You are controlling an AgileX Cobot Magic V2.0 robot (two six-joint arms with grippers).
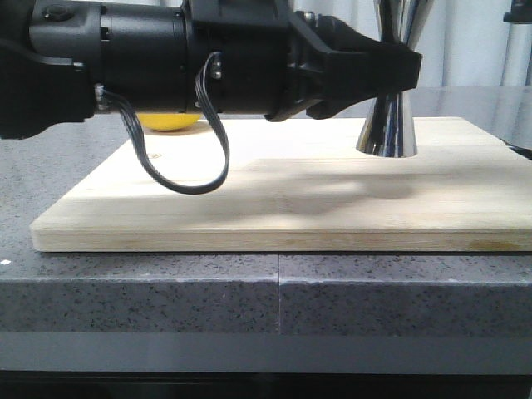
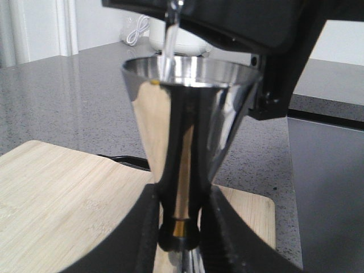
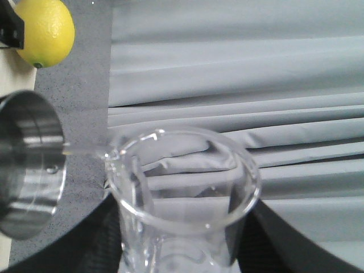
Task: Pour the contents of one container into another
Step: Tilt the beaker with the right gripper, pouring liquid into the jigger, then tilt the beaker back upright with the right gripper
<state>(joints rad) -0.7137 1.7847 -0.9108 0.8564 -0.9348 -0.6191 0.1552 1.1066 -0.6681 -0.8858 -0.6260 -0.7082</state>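
The steel jigger [image 1: 387, 125] is held above the wooden board [image 1: 274, 208], toward its far right. My left gripper [image 1: 397, 71] is shut on its narrow waist. In the left wrist view the jigger [image 2: 182, 131] stands upright between the black fingers [image 2: 142, 239], gripped around the gold band. A thin clear stream [image 2: 169, 42] falls into its upper cup. The glass beaker [image 3: 182, 187] lies tilted with its lip toward the jigger's open cup [image 3: 25, 165], and liquid runs off the lip. My right gripper [image 3: 182, 247] is shut on the beaker. In the front view the beaker is out of sight.
A yellow lemon [image 1: 170, 121] lies behind the left arm near the board's far left; it also shows in the right wrist view as the lemon [image 3: 48, 28]. A black cable [image 1: 187, 166] loops down from the left arm. The board lies on a grey speckled counter [image 1: 166, 283].
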